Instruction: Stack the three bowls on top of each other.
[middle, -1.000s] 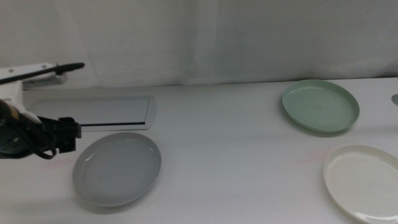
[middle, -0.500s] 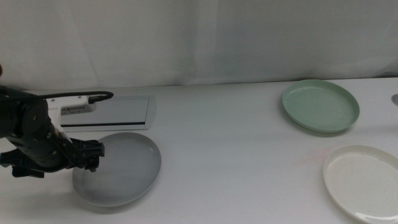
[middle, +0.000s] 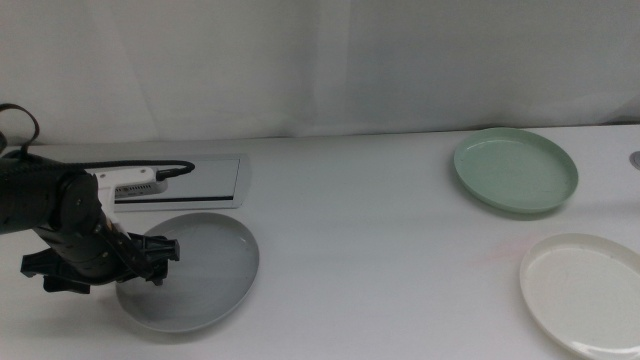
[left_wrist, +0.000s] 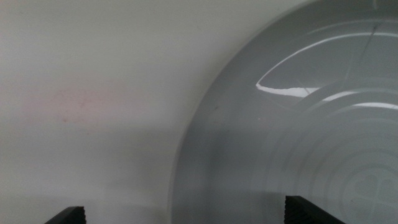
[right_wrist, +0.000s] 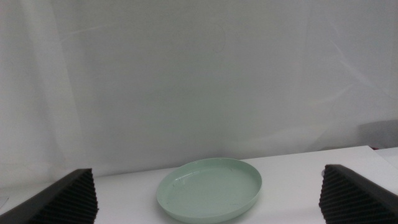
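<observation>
Lowered left fingers (left_wrist: 180, 216) now straddle grey bowl (middle: 195, 270) rim — spread wide.

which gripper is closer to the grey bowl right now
Left. The left gripper hovers over the grey bowl's near-left rim, jaws open astride the edge. The right gripper is out of the middle view, open, facing the mint green bowl across the table.

A plain white worktop (middle: 380, 250) fills the scene under soft, even light. Along its far edge hangs what looks like a white curtain (middle: 330, 60), faintly creased. A flat white panel (middle: 205, 180) lies far left.
</observation>
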